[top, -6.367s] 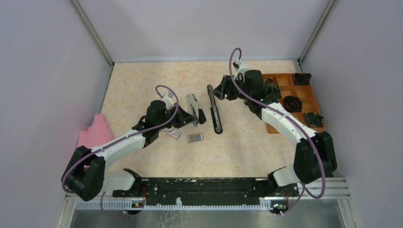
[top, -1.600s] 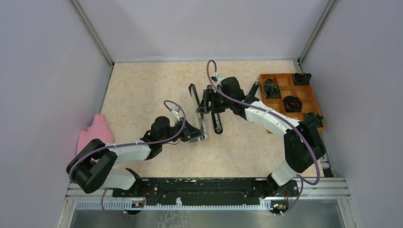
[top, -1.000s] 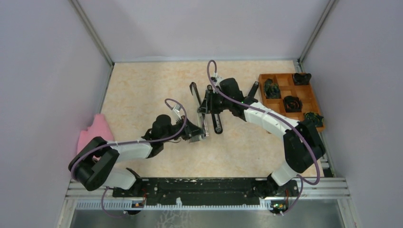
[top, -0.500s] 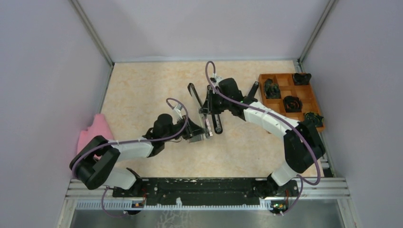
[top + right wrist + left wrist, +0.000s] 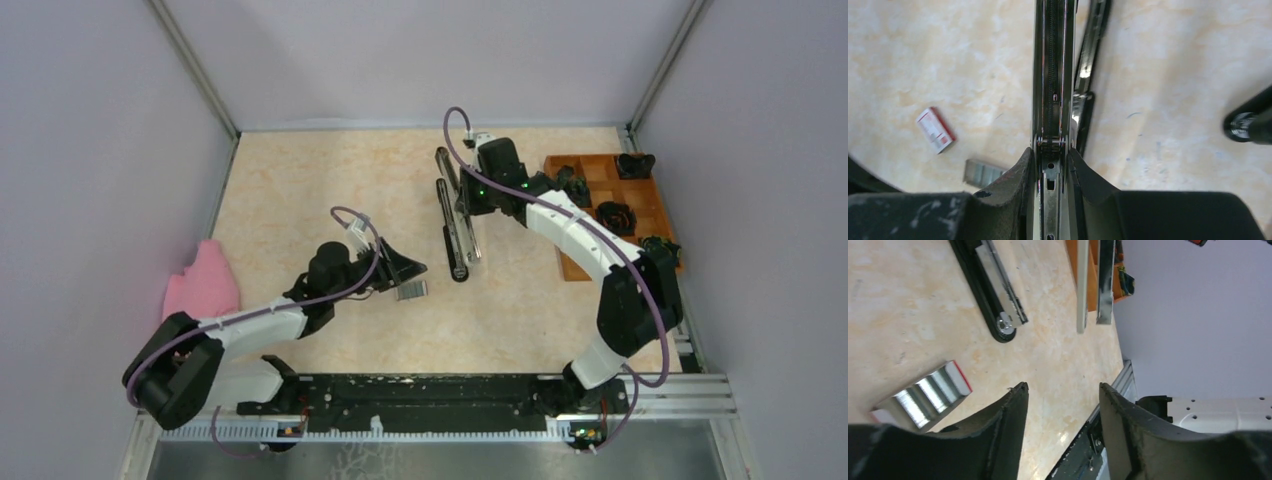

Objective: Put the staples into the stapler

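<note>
The left end effector (image 5: 404, 268) is hanging over the table (image 5: 300, 190) with its fingers apart, holding nothing. The staples (image 5: 410, 291) are lying flat on the table just beside it. Further right, the right end effector (image 5: 466, 200) is squeezing the shiny top part of the stapler (image 5: 456, 240).

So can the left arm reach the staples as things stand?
Likely yes: the left gripper hangs open right beside the staples, which lie uncovered on the table, with nothing between them.
</note>
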